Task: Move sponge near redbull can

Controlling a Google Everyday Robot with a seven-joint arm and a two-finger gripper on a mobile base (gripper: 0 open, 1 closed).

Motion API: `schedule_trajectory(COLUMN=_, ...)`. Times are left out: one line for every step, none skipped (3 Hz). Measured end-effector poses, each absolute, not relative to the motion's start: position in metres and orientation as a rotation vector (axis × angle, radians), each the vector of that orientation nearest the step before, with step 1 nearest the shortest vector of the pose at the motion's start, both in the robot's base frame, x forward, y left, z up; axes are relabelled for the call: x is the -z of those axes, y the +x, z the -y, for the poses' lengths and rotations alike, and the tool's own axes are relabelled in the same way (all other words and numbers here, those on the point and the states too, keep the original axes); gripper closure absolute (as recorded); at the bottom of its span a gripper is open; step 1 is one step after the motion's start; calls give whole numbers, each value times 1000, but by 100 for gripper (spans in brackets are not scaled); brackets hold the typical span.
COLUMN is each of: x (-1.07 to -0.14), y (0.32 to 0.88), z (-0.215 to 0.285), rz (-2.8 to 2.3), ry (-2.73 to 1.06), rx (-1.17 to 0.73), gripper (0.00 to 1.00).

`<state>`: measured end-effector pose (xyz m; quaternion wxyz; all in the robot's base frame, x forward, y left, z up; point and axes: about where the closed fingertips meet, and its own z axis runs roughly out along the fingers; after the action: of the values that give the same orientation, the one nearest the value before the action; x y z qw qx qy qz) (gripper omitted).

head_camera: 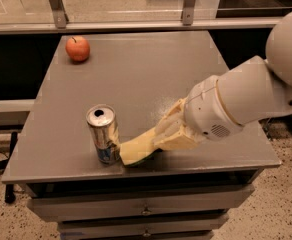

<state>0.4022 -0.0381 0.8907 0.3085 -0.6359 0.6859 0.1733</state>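
The redbull can, silver with blue print and a pull-tab top, stands upright near the table's front left edge. The pale yellow sponge is low over the table just right of the can, and its left end reaches the can's base. My gripper comes in from the right and is starting to open at the sponge's right end. Its pale yellow fingers cover that end. The white arm fills the right side of the view.
A red apple sits at the far left corner of the grey table. The table's front edge runs just below the can and the sponge. Metal rails and a glass panel stand behind the table.
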Motion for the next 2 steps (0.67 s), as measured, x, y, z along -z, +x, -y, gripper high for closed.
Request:
schedule_trajectory(x=-885, y=392, z=31, rz=-1806, ry=-1702, rx=-458, gripper=60)
schedule_trajectory(x=-882, y=391, z=28, rz=-1802, ry=-1712, rx=-444, gripper=38)
